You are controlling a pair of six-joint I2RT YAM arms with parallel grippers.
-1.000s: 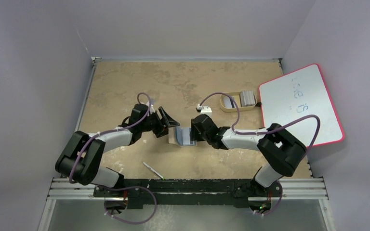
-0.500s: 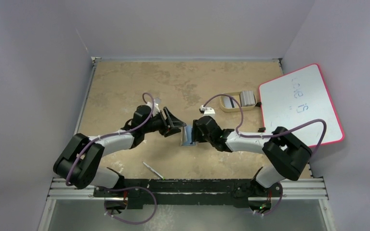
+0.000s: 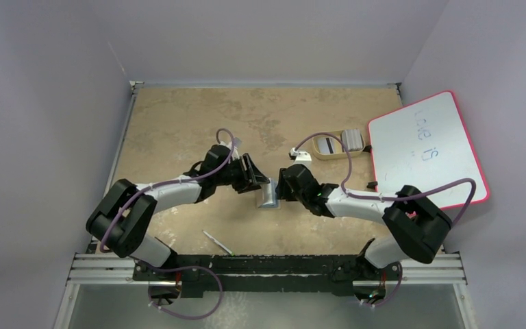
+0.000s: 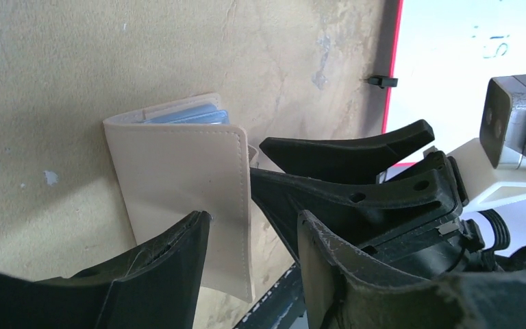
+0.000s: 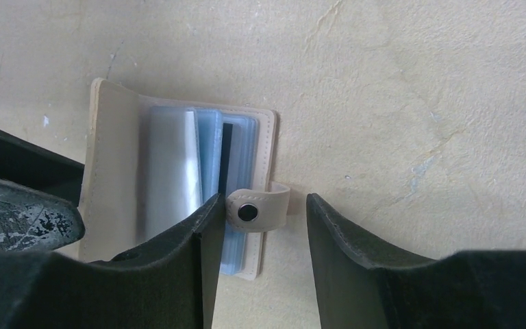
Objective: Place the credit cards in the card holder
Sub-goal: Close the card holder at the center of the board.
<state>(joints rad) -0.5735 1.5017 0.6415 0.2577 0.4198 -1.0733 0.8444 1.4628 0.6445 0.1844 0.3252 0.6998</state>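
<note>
Card holder (image 3: 268, 195) lies part-open on the table (image 3: 178, 123), between the two arms, with its blue-grey pockets showing. Left gripper (image 4: 253, 218): jaws apart, straddling the tan cover's free edge. Right gripper (image 5: 264, 201): jaws apart, with the snap tab (image 5: 257, 204) lying between them.

Left gripper (image 3: 257, 180): centre of frame, jaws apart, pointing right.
Right gripper (image 3: 280, 190): centre of frame, jaws apart, pointing left.

Robot lab: enclosed test table (image 3: 178, 116)
</note>
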